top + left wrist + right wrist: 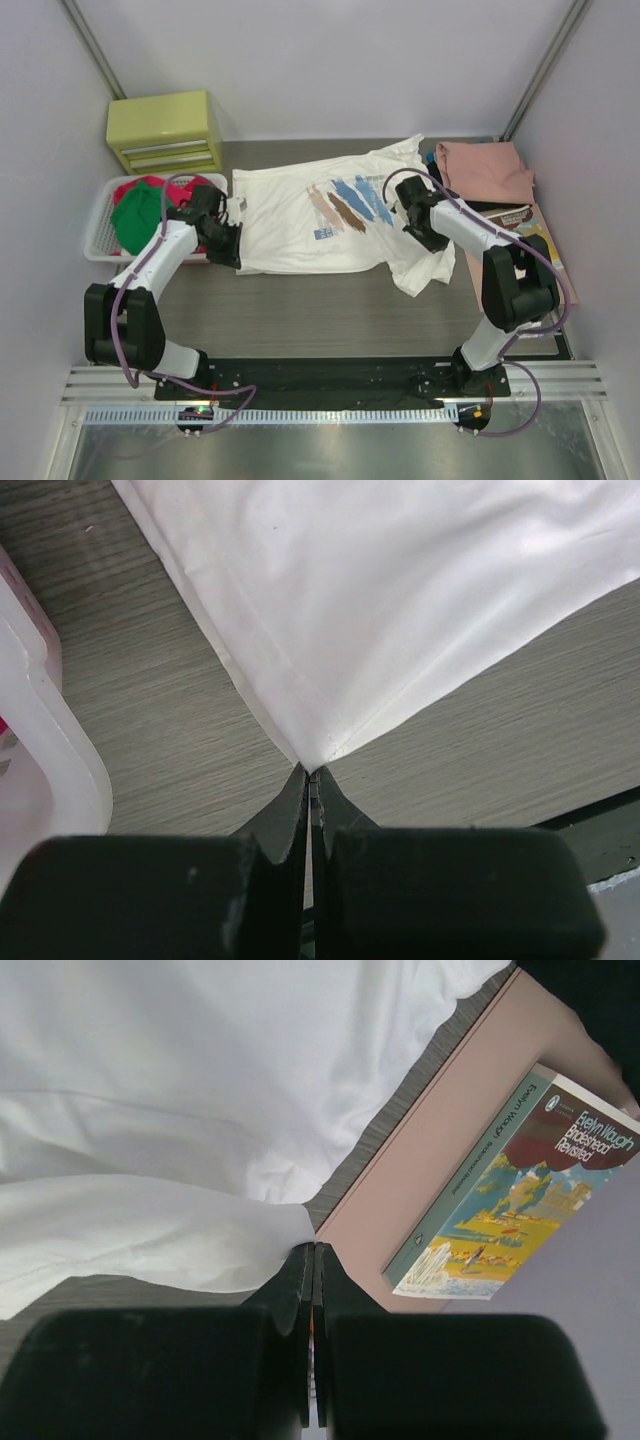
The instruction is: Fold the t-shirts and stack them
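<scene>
The white t-shirt (320, 220) with blue, brown and pink brush strokes lies spread flat in the middle of the table. My left gripper (233, 256) is shut on its near left corner, seen pinched in the left wrist view (312, 770). My right gripper (428, 235) is shut on a fold of the shirt's right side, by the sleeve (314, 1247). Red (150, 188) and green (138, 218) shirts lie in the basket. A folded salmon-pink shirt (485, 172) lies at the back right, with black cloth (431, 157) beside it.
The white slotted basket (97, 232) stands at the left. A yellow-green drawer unit (165, 130) is at the back left. A book (520, 1190) lies on a pinkish board (430, 1190) right of the shirt. Bare table (320, 310) lies nearer than the shirt.
</scene>
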Available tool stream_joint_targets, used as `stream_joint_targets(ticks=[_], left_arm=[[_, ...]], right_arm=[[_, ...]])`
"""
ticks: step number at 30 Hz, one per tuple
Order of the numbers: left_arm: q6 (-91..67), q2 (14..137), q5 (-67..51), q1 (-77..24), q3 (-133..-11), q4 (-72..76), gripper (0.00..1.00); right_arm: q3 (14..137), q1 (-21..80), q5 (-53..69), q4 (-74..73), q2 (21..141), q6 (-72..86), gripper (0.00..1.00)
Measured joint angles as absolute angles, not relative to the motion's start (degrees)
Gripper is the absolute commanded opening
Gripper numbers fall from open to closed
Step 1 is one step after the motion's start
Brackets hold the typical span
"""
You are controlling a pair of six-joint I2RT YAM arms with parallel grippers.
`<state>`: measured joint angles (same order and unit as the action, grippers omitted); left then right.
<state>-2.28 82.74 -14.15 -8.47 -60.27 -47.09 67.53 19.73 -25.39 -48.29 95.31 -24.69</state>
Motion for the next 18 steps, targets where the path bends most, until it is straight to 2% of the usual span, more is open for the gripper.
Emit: stream_joint_targets(ticks=[11, 12, 13, 14, 15, 16, 17, 18], left_arm=[[-1.8, 81.8, -13.5, -8.5, -58.2, -46.0, 0.00], [-1.8, 81.8, -13.5, -8.5, -58.2, -45.9, 0.00], [-1.5, 81.8, -13.5, -8.5, -58.2, -45.9, 0.00], [-1.4, 81.8, -13.5, -8.5, -58.2, -45.9, 0.10], [-1.2, 81.8, -13.4, -8.5, -58.2, -45.8, 0.51], [-1.1, 81.8, -13.5, -8.5, -58.2, -45.8, 0.60], [-0.7, 81.8, -13.4, -8.5, -58.2, -45.8, 0.65], [-1.1, 81.8, -13.5, -8.5, -58.2, -45.8, 0.70]], right_arm=[[70.6, 17.8, -26.8, -43.0, 98.6, -26.2, 0.01], [70.7, 17.8, -26.8, -42.7, 98.7, -26.2, 0.06], [70.7, 17.8, -26.7, -42.4, 98.8, -26.2, 0.18], [70.7, 17.8, -26.7, -42.3, 98.8, -26.2, 0.51], [70.7, 17.8, -26.6, -42.2, 98.8, -26.3, 0.61], [70.6, 17.8, -26.5, -42.1, 98.8, -25.9, 0.68], [70.6, 17.8, -26.4, -42.0, 98.8, -25.8, 0.74], [70.5, 17.8, -26.4, -41.9, 98.8, -25.7, 0.75]])
